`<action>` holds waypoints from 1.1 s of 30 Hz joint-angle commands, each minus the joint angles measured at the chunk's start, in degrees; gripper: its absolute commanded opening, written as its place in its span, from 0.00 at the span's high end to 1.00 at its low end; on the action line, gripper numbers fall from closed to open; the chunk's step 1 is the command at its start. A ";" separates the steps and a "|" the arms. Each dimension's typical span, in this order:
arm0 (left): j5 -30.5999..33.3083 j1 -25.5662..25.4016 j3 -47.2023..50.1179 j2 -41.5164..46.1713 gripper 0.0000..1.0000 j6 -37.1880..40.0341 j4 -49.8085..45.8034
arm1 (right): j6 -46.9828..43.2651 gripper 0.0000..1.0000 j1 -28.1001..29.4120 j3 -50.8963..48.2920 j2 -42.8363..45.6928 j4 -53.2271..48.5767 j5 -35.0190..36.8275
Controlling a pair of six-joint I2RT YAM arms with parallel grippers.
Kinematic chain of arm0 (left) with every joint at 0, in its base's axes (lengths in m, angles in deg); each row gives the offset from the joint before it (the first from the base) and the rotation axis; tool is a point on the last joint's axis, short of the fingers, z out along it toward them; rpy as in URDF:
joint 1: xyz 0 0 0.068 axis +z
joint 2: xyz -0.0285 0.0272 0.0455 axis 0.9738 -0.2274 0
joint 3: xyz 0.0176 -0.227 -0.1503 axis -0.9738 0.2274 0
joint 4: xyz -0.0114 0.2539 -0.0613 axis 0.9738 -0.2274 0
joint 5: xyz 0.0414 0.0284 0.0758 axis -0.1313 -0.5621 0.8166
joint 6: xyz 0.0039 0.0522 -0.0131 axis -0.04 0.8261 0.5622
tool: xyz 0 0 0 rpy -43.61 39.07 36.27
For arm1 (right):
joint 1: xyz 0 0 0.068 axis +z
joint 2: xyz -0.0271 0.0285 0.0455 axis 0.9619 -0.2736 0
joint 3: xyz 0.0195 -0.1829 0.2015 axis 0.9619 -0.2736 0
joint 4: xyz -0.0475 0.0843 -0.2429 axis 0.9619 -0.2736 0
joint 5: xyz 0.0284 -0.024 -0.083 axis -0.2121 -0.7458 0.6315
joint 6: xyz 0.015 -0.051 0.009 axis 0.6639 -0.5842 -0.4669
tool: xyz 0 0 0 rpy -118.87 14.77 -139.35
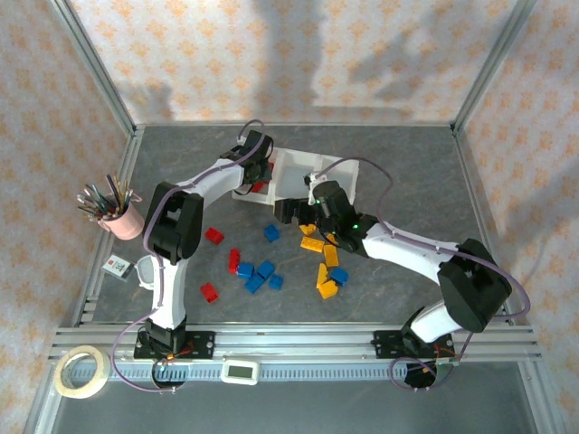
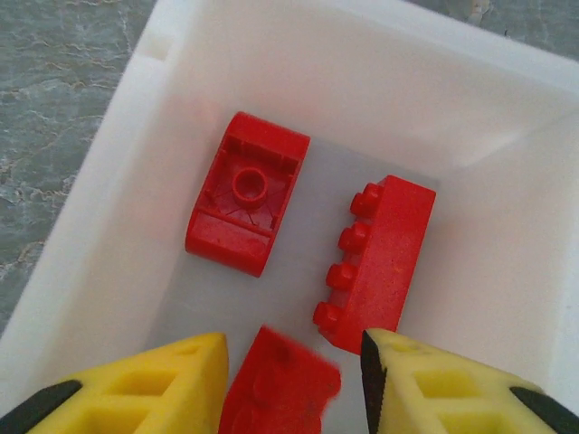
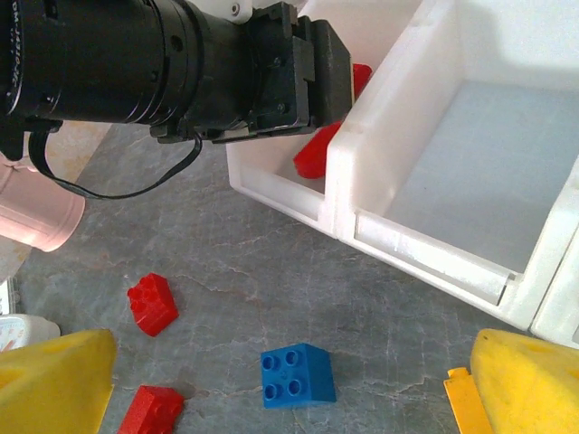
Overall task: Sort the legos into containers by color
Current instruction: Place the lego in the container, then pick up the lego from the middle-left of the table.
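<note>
The desk is showing grey with pale swirly marks. Red legos are lying in a white bin. Blue legos and yellow-orange legos are lying nearer the desk's front edge. A pink cup is standing at its left edge.

No legible text anywhere.
- Small white tag on table, left side, near pink cup: dark square code-like print, too small to read.
- White lettering on black arm housing, left edge of right wrist view: sideways, cut off, unreadable.
- White gadget on near rail, centre: pale screen, digits not resolvable.
- Studs of blue lego, near side of table: any embossed mark too blurred to read.
</note>
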 commanded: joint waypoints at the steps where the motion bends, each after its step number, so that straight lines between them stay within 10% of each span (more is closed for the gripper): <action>1: 2.38 0.41 -1.62 4.10 0.52 0.55 -2.27 | -1.79 0.00 -0.22 2.34 1.75 -1.75 -0.55; 17: -2.53 0.42 28.76 32.55 0.47 -4.46 6.97 | 0.31 0.00 -0.23 -4.38 4.99 -4.27 -2.13; 33: 7.50 2.17 51.01 44.60 0.33 -11.85 6.06 | 8.22 0.00 5.61 -11.38 1.52 5.48 -4.23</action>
